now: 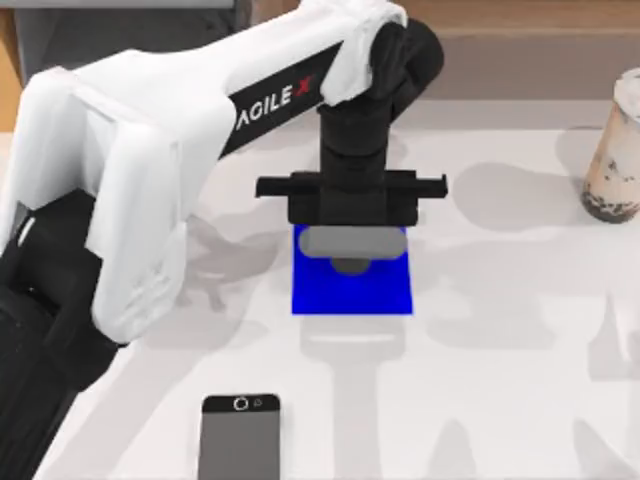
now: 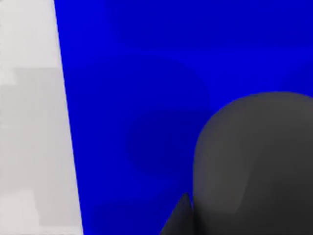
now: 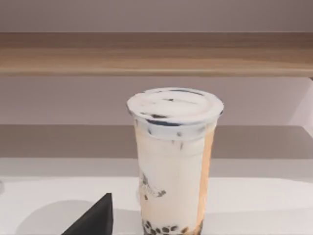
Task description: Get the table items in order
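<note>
The only lettering that could be read was on the left arm [image 1: 200, 110]: white capitals spelling "AGILE" on a black strip along its white casing, followed by a red "X". The phone [image 1: 240, 437], the cup [image 1: 614, 150] and the blue mat [image 1: 352, 285] carried no readable writing.

The table [image 1: 500, 380] looks smooth, matt white. The mat [image 1: 350, 290] is flat, saturated blue, without sheen. The mouse [image 2: 254, 161] looks matt grey plastic. The cup [image 3: 173, 161] is clear plastic; the phone [image 1: 240, 440] has a dull grey screen.
</note>
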Robot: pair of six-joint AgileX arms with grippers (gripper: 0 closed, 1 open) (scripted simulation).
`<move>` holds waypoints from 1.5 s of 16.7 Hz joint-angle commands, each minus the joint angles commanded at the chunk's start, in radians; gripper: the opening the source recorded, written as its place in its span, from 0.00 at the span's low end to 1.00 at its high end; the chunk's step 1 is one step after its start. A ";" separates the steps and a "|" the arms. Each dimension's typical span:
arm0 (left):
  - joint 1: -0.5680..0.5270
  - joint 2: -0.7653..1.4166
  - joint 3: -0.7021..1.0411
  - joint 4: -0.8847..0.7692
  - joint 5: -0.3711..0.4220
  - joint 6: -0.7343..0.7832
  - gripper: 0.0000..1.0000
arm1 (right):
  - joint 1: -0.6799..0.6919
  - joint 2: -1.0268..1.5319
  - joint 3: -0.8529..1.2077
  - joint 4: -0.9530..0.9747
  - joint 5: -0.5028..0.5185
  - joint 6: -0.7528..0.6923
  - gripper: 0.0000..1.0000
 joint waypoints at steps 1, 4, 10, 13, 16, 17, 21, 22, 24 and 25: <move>0.000 0.000 0.000 0.000 0.000 0.000 0.00 | 0.000 0.000 0.000 0.000 0.000 0.000 1.00; 0.005 -0.002 -0.001 0.003 0.001 0.002 0.00 | 0.000 0.000 0.000 0.000 0.000 0.000 1.00; 0.000 0.004 -0.033 0.037 0.000 0.000 0.00 | 0.000 0.000 0.000 0.000 0.000 0.000 1.00; 0.000 0.004 -0.033 0.037 0.000 0.000 0.08 | 0.000 0.000 0.000 0.000 0.000 0.000 1.00; 0.000 0.004 -0.033 0.037 0.000 0.000 0.30 | 0.000 0.000 0.000 0.000 0.000 0.000 1.00; 0.000 0.004 -0.033 0.037 0.000 0.000 0.38 | 0.000 0.000 0.000 0.000 0.000 0.000 1.00; 0.000 0.004 -0.033 0.037 0.000 0.000 0.68 | 0.000 0.000 0.000 0.000 0.000 0.000 1.00; 0.000 0.004 -0.033 0.037 0.000 0.000 0.75 | 0.000 0.000 0.000 0.000 0.000 0.000 1.00; 0.000 0.004 -0.033 0.037 0.000 0.000 0.90 | 0.000 0.000 0.000 0.000 0.000 0.000 1.00; 0.000 0.004 -0.033 0.037 0.000 0.000 0.98 | 0.000 0.000 0.000 0.000 0.000 0.000 1.00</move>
